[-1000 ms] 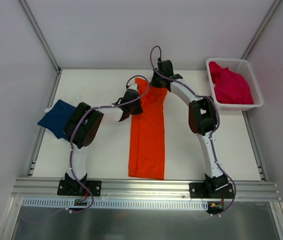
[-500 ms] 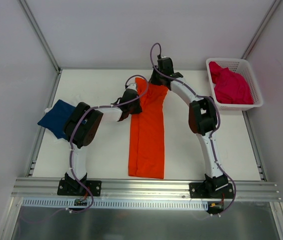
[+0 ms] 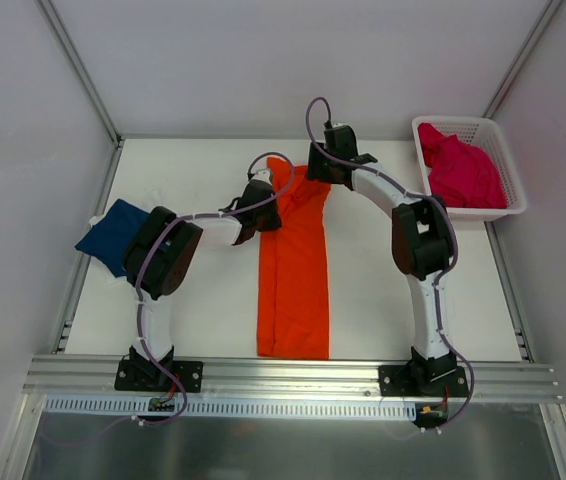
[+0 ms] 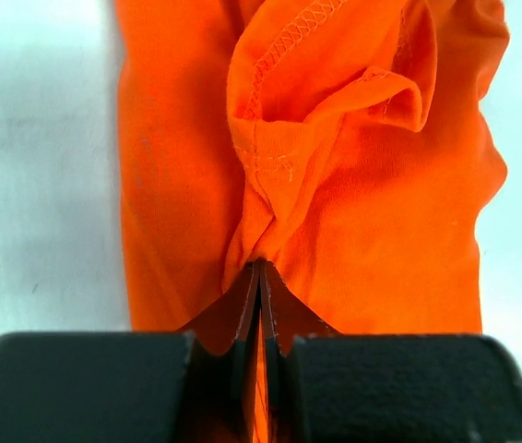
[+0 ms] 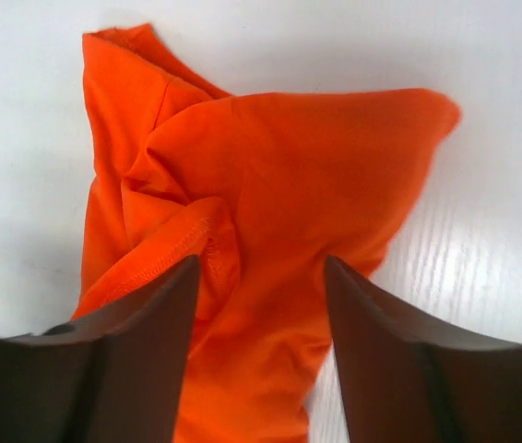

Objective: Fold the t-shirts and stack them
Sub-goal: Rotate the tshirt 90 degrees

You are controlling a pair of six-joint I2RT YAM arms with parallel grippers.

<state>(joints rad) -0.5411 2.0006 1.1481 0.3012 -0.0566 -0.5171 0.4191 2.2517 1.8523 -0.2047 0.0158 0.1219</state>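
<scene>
While the left tool (image 4: 259, 269) stays pinched on the orange t-shirt (image 3: 298, 275), the right tool (image 5: 261, 268) has spread open.

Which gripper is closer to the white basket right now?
Right. The right gripper hovers open over the orange t-shirt's far end, to the left of the basket; the left gripper, pinching that shirt, sits farther left.

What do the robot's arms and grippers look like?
The left arm and right arm match: slim white links, bulky black joint housings, black bases bolted to an aluminium rail, and a purple cable looping along each. The left gripper has a black body and thin dark fingers. The right gripper has broad, flat, dark fingers that taper towards the tips.
</scene>
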